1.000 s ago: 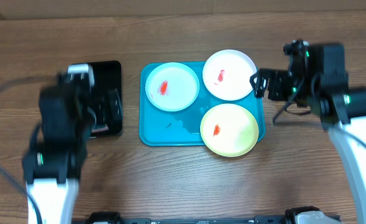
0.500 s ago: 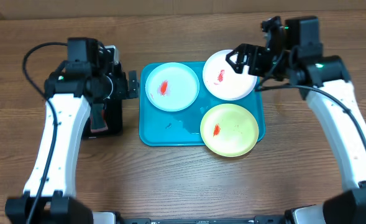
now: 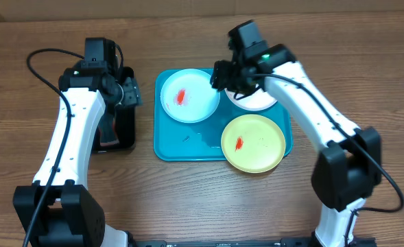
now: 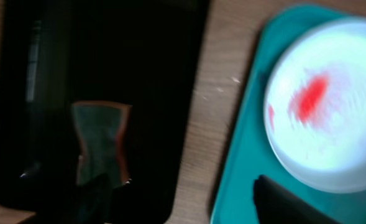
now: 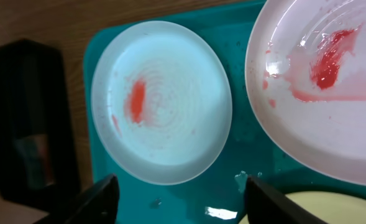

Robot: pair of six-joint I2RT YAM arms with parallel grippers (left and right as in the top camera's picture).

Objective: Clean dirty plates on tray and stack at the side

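Note:
Three plates lie on the turquoise tray, each with a red smear: pale blue at the back left, white at the back right, partly under my right arm, and yellow-green in front. My right gripper hovers open between the pale blue plate and the white plate, holding nothing. My left gripper stands open over the right edge of the black tray, left of the turquoise tray. One of its fingers shows near the pale blue plate.
The black tray holds a small greyish piece with orange edges. Small wet spots lie on the turquoise tray floor. Bare wooden table surrounds both trays, with a narrow strip of wood between them.
My right gripper has swung left from beyond the tray's right side to above the back plates. My left gripper has moved toward the black tray's right edge. The plates have not moved.

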